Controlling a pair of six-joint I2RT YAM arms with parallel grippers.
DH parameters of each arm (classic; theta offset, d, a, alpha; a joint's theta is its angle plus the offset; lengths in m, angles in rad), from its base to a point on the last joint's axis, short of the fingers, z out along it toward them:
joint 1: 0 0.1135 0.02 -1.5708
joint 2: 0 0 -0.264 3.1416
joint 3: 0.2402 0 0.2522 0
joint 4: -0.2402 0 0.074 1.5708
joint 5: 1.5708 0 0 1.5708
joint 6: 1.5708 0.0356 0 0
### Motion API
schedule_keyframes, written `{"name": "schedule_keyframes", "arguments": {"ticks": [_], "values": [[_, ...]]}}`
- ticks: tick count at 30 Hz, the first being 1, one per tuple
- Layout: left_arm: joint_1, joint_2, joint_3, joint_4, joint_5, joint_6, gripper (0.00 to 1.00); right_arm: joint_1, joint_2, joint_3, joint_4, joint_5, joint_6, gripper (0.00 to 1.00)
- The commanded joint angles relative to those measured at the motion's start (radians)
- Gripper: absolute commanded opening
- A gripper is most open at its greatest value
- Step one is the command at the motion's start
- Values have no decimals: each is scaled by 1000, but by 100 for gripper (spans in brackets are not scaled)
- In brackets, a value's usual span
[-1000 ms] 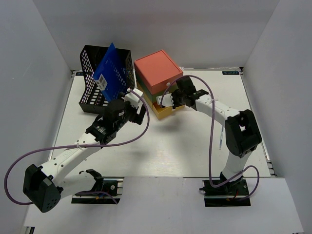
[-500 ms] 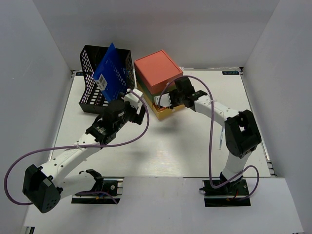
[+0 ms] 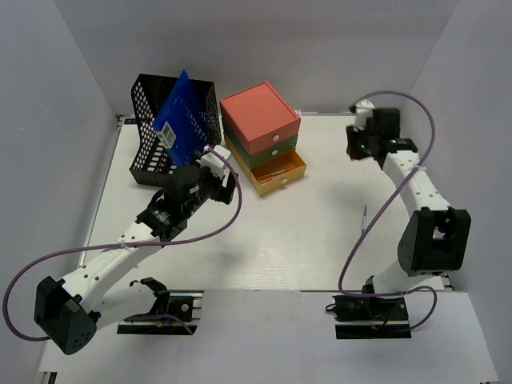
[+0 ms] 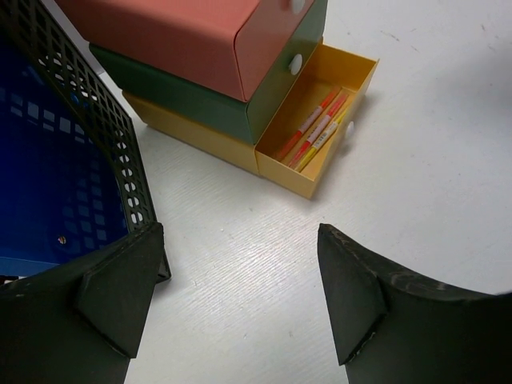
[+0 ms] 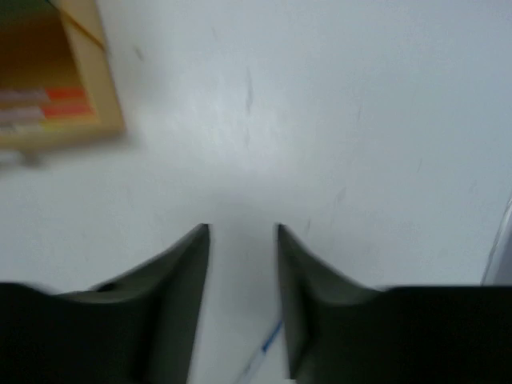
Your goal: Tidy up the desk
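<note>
The white desk (image 3: 320, 232) carries a drawer box with a coral top (image 3: 260, 118) at the back. Its yellow bottom drawer (image 3: 280, 170) stands pulled out, and in the left wrist view orange and yellow pens (image 4: 316, 128) lie inside it. My left gripper (image 3: 222, 182) hangs open over bare desk between the black basket and that drawer, with nothing between its jaws (image 4: 240, 232). My right gripper (image 3: 358, 144) is up at the back right, away from the drawers. Its jaws (image 5: 243, 232) show a narrow gap and hold nothing. The right wrist view is blurred.
A black mesh basket (image 3: 152, 120) with a tilted blue folder (image 3: 186, 116) stands at the back left, close to my left fingers (image 4: 120, 288). A thin blue-and-white pen (image 3: 364, 224) lies on the desk right of centre, below my right gripper (image 5: 268, 344).
My right gripper left the yellow drawer and swung to the back right of the desk. The left arm has hardly moved.
</note>
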Motion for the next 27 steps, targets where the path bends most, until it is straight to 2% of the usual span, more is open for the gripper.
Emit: {"name": "schedule_keyframes", "arguments": {"ticks": [1, 3, 4, 6, 10, 15, 25, 27], "values": [[3, -53, -2, 28, 22, -15, 87, -160, 12, -114, -264, -180, 151, 56], [3, -62, 0, 31, 28, -18, 87, -227, -20, -145, -290, -171, 123, 83], [3, -65, 0, 33, 33, -20, 88, -235, -46, -172, -292, -159, 88, 87], [3, -74, 3, 32, 47, -21, 88, -247, -70, -201, -290, -79, 54, 89], [3, -87, 6, 33, 60, -26, 88, -242, -80, -266, -309, -36, -9, 89], [3, -94, 5, 35, 70, -27, 88, -238, -32, -360, -254, 25, -2, 75], [3, -110, -2, 42, 53, -24, 88, -235, 20, -453, -149, 36, 55, 60], [3, -108, -3, 39, 53, -23, 88, -229, 29, -487, -131, 59, 60, 53]]}}
